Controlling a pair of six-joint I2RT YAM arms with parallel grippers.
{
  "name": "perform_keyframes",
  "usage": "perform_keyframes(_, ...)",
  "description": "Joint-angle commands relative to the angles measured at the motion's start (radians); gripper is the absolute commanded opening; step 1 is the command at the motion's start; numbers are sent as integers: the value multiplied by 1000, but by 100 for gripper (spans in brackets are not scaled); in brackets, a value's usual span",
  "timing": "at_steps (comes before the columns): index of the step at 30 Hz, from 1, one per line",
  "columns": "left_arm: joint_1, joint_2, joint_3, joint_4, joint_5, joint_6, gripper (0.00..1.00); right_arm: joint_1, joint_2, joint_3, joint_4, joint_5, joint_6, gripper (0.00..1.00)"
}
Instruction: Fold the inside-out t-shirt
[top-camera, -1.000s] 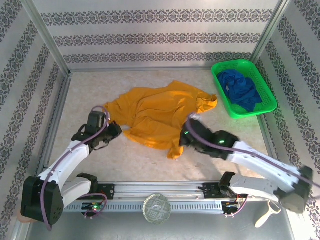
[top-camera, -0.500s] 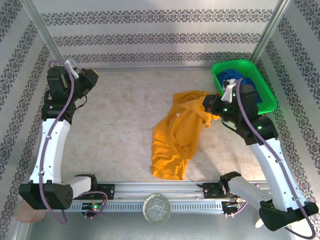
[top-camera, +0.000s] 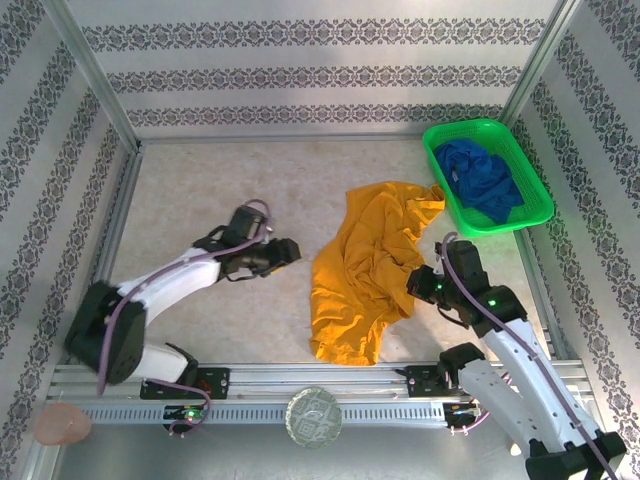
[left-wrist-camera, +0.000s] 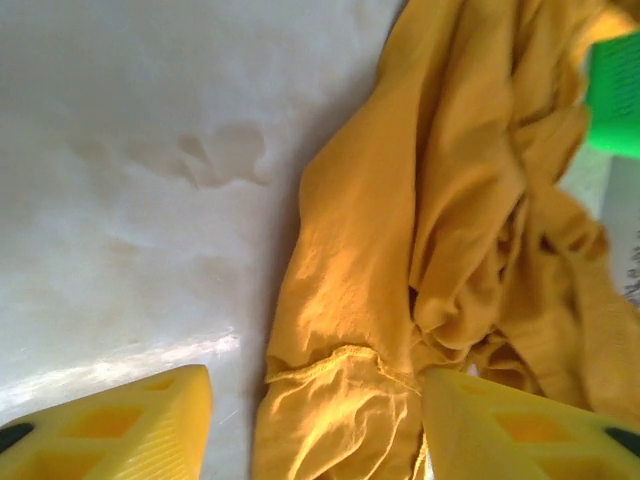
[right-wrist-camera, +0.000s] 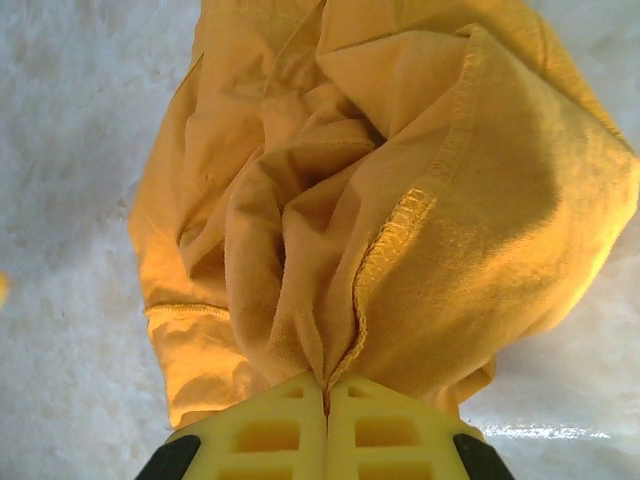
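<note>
The inside-out t-shirt (top-camera: 365, 265) is a mustard-yellow heap, bunched and stretched from the table's middle toward the near edge. My left gripper (top-camera: 288, 252) sits low at its left edge. In the left wrist view the left gripper (left-wrist-camera: 315, 430) is open, its yellow fingers (left-wrist-camera: 120, 425) either side of a stitched hem of the t-shirt (left-wrist-camera: 430, 220). My right gripper (top-camera: 415, 285) is at the cloth's right edge. In the right wrist view the right gripper (right-wrist-camera: 327, 385) is shut on a seamed fold of the t-shirt (right-wrist-camera: 420, 190).
A green basket (top-camera: 468, 125) stands at the back right with a dark blue garment (top-camera: 482, 180) in it; its corner (left-wrist-camera: 615, 90) shows in the left wrist view. Patterned walls and metal posts enclose the table. A round disc (top-camera: 313, 416) sits on the front rail.
The left arm came down from the far left corner to the shirt's left edge and its jaws opened. The right arm pulled its pinch of cloth from beside the basket toward the near edge.
</note>
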Motion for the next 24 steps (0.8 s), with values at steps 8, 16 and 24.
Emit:
perform_keyframes(8, -156, 430, 421, 57, -74, 55, 71, -12, -11, 35, -51, 70, 13, 0)
perform_keyframes(16, -189, 627, 620, 8, -46, 76, 74, -12, -5, 37, -50, 64, 9, 0)
perform_keyframes(24, -204, 719, 732, 3, -27, 67, 5, -39, 42, 80, -22, 23, -9, 0)
